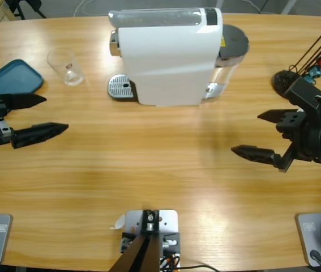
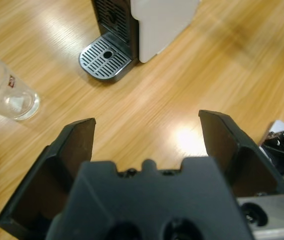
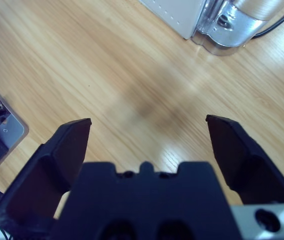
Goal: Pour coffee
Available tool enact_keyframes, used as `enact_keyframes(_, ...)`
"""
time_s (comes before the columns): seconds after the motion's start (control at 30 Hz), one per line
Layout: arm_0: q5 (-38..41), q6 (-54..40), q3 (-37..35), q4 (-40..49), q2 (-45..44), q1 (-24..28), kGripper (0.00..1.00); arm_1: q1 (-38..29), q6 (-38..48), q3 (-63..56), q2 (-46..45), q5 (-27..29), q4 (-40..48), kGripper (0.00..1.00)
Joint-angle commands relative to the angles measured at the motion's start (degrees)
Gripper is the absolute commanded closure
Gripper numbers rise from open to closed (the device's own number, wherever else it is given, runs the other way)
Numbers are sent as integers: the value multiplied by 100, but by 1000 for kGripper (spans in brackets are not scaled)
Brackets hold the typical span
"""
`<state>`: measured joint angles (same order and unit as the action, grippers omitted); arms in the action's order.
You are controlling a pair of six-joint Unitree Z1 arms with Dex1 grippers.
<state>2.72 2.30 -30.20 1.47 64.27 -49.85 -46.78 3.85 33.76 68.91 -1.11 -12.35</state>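
Both grippers, left (image 1: pixel 52 116) and right (image 1: pixel 245 134), are hovering with fingers spread.

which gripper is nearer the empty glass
Left. The left gripper sits open just below and beside the glass; the right gripper, also open, is across the table past the coffee machine.
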Motion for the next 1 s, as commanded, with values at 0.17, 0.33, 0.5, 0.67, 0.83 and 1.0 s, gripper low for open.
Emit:
enact_keyframes(0.17, 1878, 1196, -2111, 1456, -64, 1033, 110, -42, -51, 6, 106, -153, -57, 0)
enact_keyframes(0.33, 4144, 2549, -2156, 389, 1247, 2548, 147, -42, -51, -1, -6, -153, -57, 0)
enact_keyframes(0.5, 4879, 4160, -2160, -827, 2005, 3086, 164, -42, -51, -10, -94, -175, -57, 0)
enact_keyframes(0.67, 5091, 5325, -2121, -1978, 2543, 3086, 222, -42, -51, -33, -191, -170, -57, 0)
enact_keyframes(0.83, 5520, 6179, -2084, -3265, 3255, 3000, 234, -42, -51, -45, -243, -170, -48, 0)
enact_keyframes(1.0, 5622, 6680, -1494, -4698, 3689, 2918, 234, -42, -51, -54, -300, -170, -39, 0)
